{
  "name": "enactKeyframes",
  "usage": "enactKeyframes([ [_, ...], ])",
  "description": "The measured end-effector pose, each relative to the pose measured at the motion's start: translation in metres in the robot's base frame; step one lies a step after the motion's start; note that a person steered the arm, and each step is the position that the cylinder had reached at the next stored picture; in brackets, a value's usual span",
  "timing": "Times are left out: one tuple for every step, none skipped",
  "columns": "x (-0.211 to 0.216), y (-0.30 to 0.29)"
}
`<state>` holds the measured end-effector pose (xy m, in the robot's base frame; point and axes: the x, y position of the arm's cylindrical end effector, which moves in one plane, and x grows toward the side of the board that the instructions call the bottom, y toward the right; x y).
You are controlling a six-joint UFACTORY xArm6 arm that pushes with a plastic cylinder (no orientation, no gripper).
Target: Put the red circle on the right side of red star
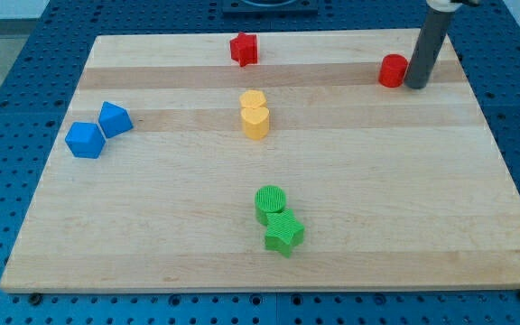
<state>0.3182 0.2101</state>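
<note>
The red circle is a short red cylinder near the view's top right of the wooden board. The red star lies near the top edge, left of centre, well to the left of the circle. My tip is the lower end of a dark rod that comes down from the view's top right. It stands just right of the red circle, touching it or nearly so.
A yellow heart-shaped block sits in the board's middle. Two blue blocks lie together at the left. A green circle and a green star touch at the lower middle.
</note>
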Motion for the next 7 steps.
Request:
enactKeyframes([
  [-0.011,-0.024],
  [-0.024,-0.041],
  [-0.041,-0.041],
  [-0.054,-0.043],
  [-0.058,-0.052],
  [-0.062,-0.063],
  [-0.062,-0.081],
])
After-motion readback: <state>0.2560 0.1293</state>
